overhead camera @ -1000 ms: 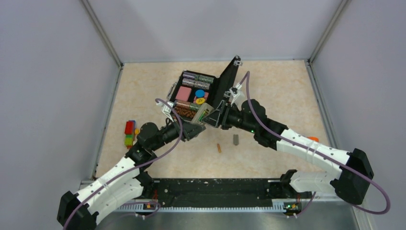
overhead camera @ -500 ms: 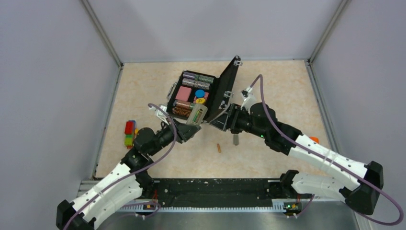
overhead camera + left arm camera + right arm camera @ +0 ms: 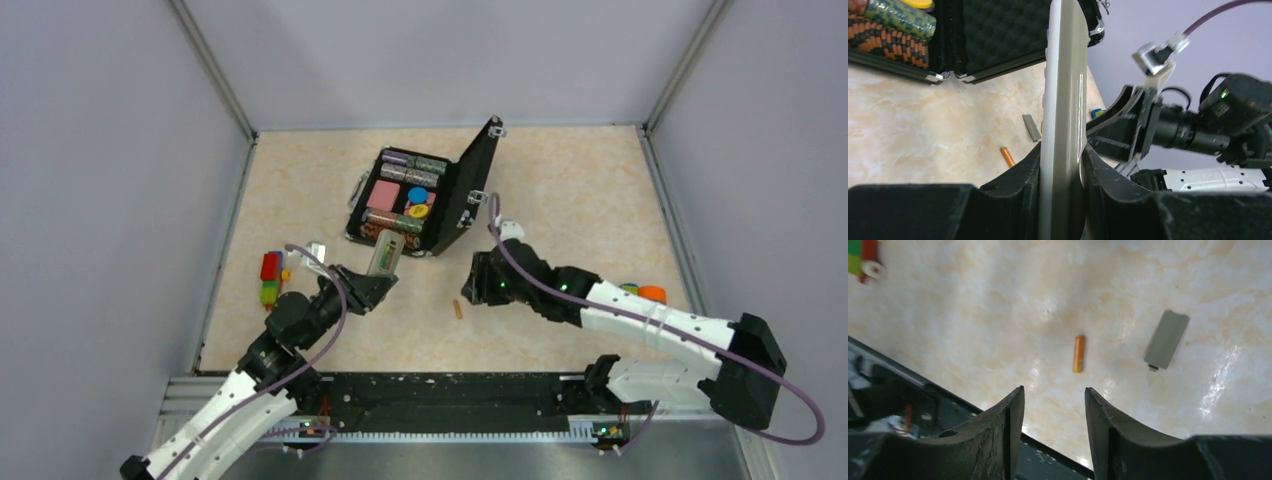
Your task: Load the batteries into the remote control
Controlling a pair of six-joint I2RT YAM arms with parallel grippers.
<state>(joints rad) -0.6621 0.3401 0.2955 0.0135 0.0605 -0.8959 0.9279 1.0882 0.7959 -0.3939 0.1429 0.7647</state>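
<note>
Bare beige tabletop (image 3: 998, 315) surrounds the small orange cylindrical battery (image 3: 1078, 354); the right wrist view shows a flat grey cover (image 3: 1166, 339) apart at three o'clock.

Battery (image 3: 1078, 354) on table (image 3: 580, 200), cover (image 3: 1166, 339) near to its right, case (image 3: 470, 190) behind both.

**A:** What else can be spotted on the bench (image 3: 580, 190)?

**B:** A black hinged case (image 3: 470, 188) is propped open toward the back, with its lid stood up on the right. Striped chip rolls (image 3: 412, 163) are packed along its far and near ends. A pink block (image 3: 384, 193) and loose round chips (image 3: 417, 196) are tucked in between.

**A:** Anything outside it?

**B:** A multicoloured block toy (image 3: 270, 278) is parked by the left edge. A small grey plate (image 3: 1166, 339) is laid flat on the marbled top. Something orange (image 3: 652, 293) is seen far right, too small to be made out.
</note>
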